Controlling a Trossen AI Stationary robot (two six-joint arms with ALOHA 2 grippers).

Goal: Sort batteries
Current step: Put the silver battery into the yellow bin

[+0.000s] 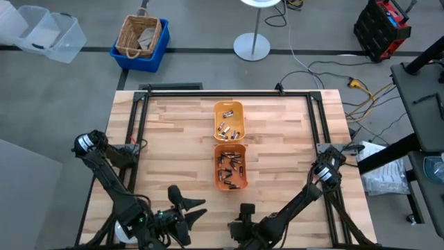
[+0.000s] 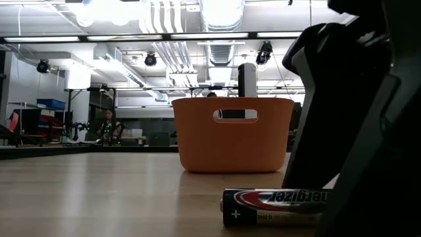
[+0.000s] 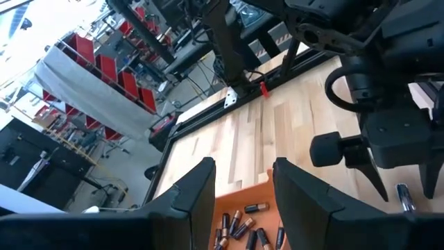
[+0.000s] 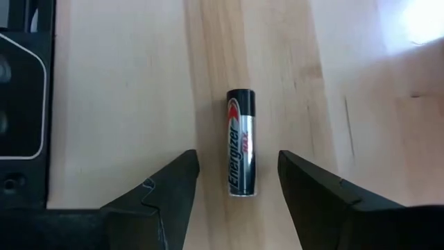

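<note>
Two trays stand mid-table: a yellow-orange tray point(image 1: 228, 119) farther off and an orange tray point(image 1: 230, 167) nearer, each with several batteries point(image 1: 229, 165) lying inside. One black-and-silver battery point(image 4: 242, 142) lies on its side on the wood near the front edge, also seen in the low view point(image 2: 273, 205). My right gripper point(image 4: 238, 158) is open and points down over it, one finger on either side of one end, with a gap on both sides. My left gripper point(image 3: 243, 187) is open with nothing between its fingers, near the front edge left of the orange tray point(image 3: 239, 208).
Black frame rails point(image 1: 229, 92) run along the table's far edge and sides. My two grippers stand close together at the front edge point(image 1: 215, 215). Bare wood lies left and right of the trays. A blue bin with a basket point(image 1: 141, 38) sits on the floor beyond the table.
</note>
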